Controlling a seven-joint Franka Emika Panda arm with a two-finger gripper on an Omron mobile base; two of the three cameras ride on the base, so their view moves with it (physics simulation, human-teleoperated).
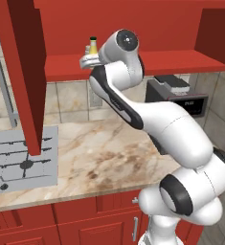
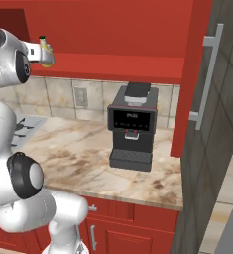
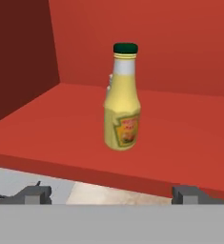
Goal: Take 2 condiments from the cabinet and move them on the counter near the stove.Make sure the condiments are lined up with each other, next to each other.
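Note:
A small yellow bottle with a dark green cap stands upright on the red shelf of the open wall cabinet. A sliver of a grey-white shaker peeks out from behind it. My gripper is open at the shelf's front edge, level with the bottle and short of it, with nothing between its fingers. From the left base view the hand is raised to the shelf just below the bottle. The stove lies on the counter at the lower left.
The cabinet's left door hangs open over the stove's right edge. The right door with its silver bar handle is open too. A black coffee machine stands on the counter under the shelf.

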